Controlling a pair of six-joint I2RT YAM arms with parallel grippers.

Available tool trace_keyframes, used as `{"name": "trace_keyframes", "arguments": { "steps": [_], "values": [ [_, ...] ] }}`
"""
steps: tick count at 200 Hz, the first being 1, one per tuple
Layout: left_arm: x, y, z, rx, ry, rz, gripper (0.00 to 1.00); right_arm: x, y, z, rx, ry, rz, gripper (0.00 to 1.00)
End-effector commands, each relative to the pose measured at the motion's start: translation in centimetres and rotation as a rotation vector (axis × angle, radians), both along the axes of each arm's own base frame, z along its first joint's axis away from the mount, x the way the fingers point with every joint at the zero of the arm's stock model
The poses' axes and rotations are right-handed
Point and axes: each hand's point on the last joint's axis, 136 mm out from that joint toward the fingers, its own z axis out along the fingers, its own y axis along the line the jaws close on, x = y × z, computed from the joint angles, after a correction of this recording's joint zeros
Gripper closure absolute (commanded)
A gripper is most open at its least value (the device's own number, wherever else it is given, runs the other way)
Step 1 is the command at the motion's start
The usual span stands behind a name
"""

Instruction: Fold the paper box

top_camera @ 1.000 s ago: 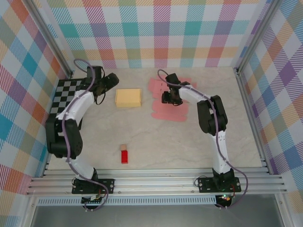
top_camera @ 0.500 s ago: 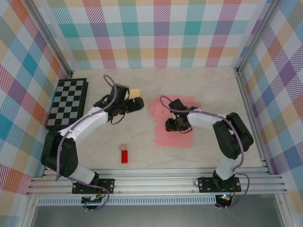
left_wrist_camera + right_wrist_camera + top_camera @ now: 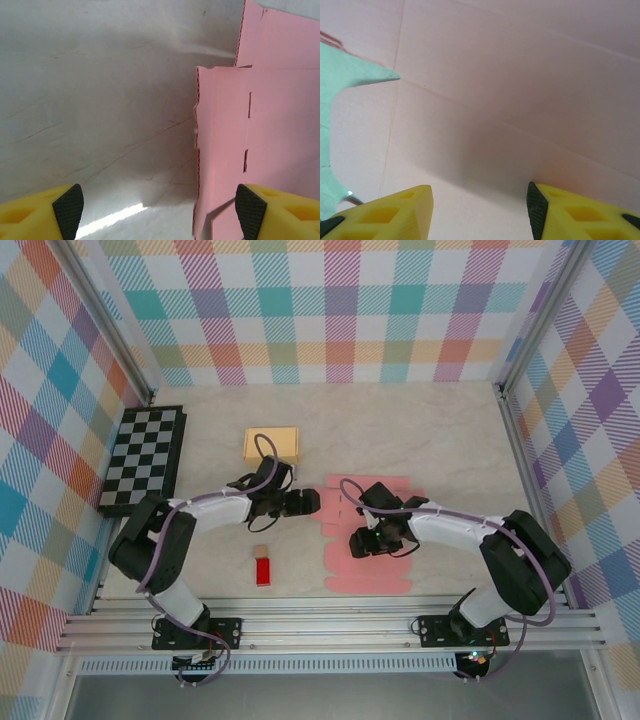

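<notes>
- Overhead, the flat pink paper box lies on the worktop, under the right claw and just right of the left claw.
- The same view takes in a yellow box beyond the left claw, a chessboard far to its left, and a red block and tan cube on its near side.
- The left wrist view adds the paper box's fluted edge and short slits. That edge lies between the fingers of the left claw, which is spread wide and holds nothing.
- In the right wrist view, the right claw sits over creased pink board, fingers partly apart, gripping nothing.
- Both arms stretch low. The left claw points right, the right claw left.
</notes>
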Motion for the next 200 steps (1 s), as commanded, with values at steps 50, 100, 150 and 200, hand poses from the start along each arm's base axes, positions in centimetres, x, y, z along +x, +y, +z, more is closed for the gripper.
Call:
{"name": "trace_keyframes", "arguments": {
  "steps": [50,100,150,200],
  "values": [
    [2.2,-4.2,0.2,-0.207,-0.064,-0.043,0.87,2.9,3.1,6.4,0.104,-0.176,0.141,0.45],
    [2.4,-3.1,5.6,-0.153,-0.200,-0.074,1.00,11.3,4.1,16.2,0.112,-0.560,0.272,0.40],
    [1.1,0.7,13.5,-0.041,-0.460,-0.071,1.00,13.8,4.2,22.9,0.239,-0.727,0.788,0.38],
    [-0.3,1.9,16.0,-0.093,-0.644,-0.064,1.00,16.5,0.9,23.7,0.224,-0.748,1.011,0.45]
  ]
}}
